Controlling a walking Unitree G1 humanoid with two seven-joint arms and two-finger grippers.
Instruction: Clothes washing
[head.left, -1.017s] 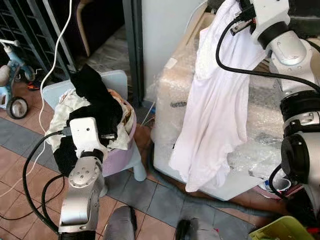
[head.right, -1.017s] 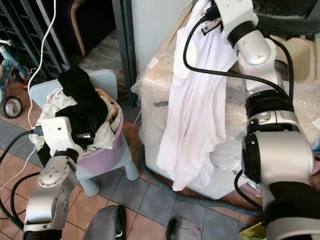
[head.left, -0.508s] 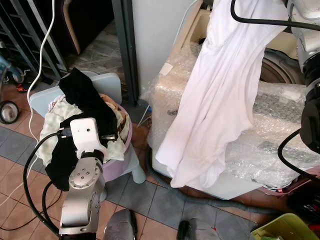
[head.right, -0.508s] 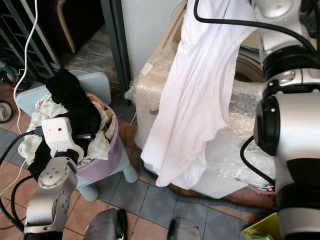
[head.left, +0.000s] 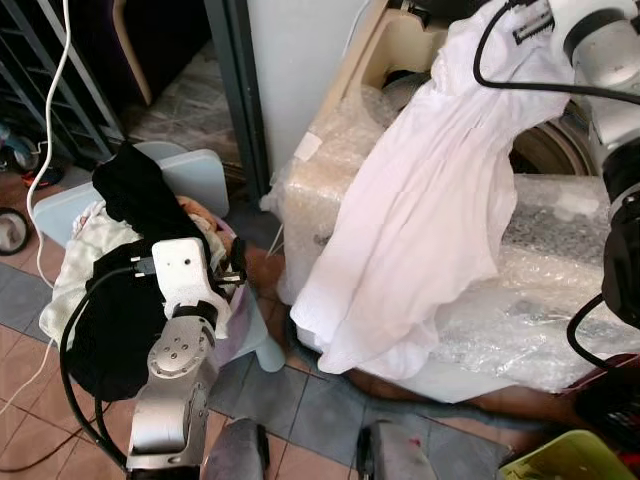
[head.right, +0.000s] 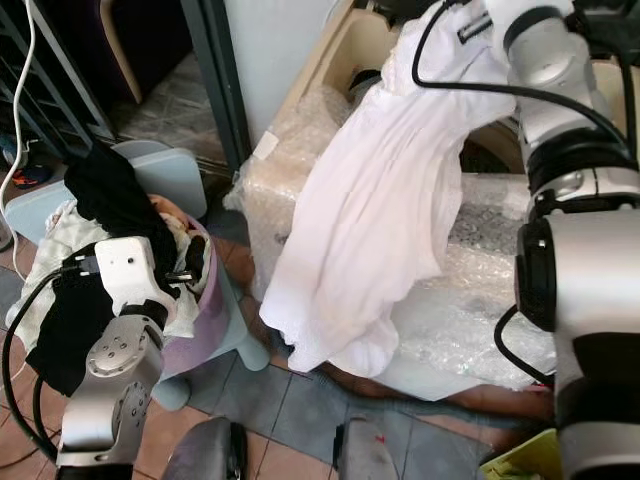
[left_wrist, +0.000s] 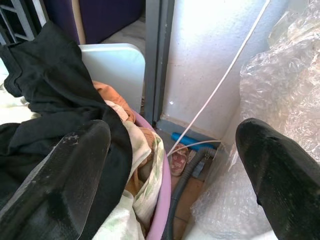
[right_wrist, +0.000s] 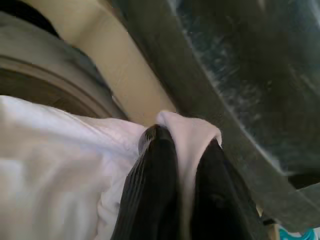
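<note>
A white garment hangs from my right gripper, which is shut on a fold at its top. The cloth drapes from the open top of the bubble-wrapped washing machine down its front. The drum's rim shows behind the cloth. My left gripper stands open with nothing between its fingers, just above the pink laundry basket. A black garment lies on top of pale and orange clothes heaped in the basket.
The basket rests on a light blue chair beside a dark grey door post. A white cable hangs at the left. A grey hose runs along the floor between basket and machine. A yellow-green bin sits at the lower right.
My right arm has moved to the right with the white garment, which still hangs over the machine's opening and front. The camera has shifted. The left gripper stays over the basket.
</note>
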